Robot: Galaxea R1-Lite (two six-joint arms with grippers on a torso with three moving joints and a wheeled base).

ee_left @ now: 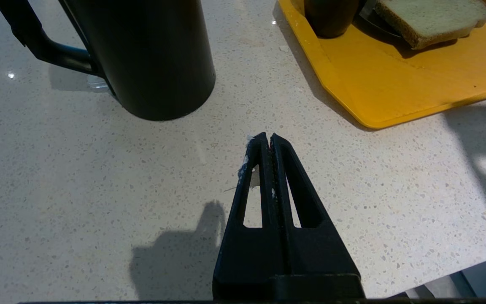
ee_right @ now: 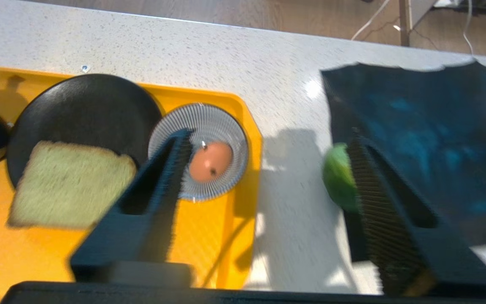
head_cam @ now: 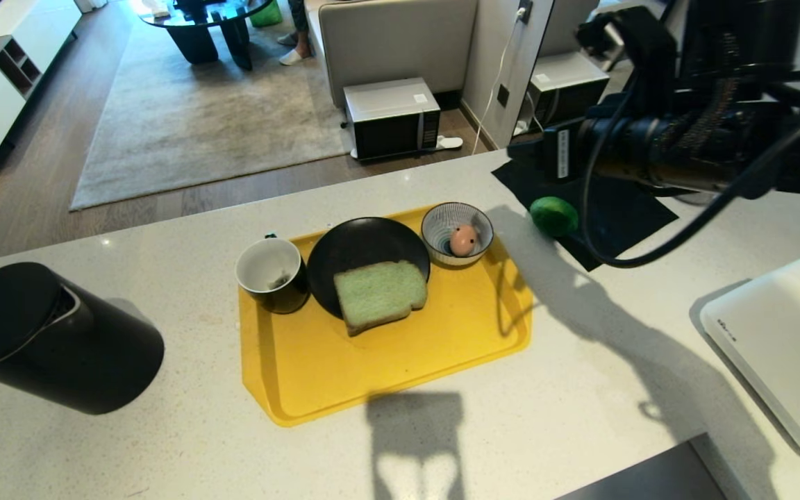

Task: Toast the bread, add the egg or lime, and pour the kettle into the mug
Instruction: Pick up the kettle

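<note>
Hovering right gripper (ee_right: 268, 143) spread wide, egg (ee_right: 210, 161) beside one finger, lime (ee_right: 339, 176) beside other

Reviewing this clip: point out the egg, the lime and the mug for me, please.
egg (head_cam: 464, 239): head view, on the middle of its shell, inside the striped bowl.
lime (head_cam: 553, 216): head view, on its rounded top, at the dark cloth's edge.
mug (head_cam: 269, 267): head view, on its white inner wall.
</note>
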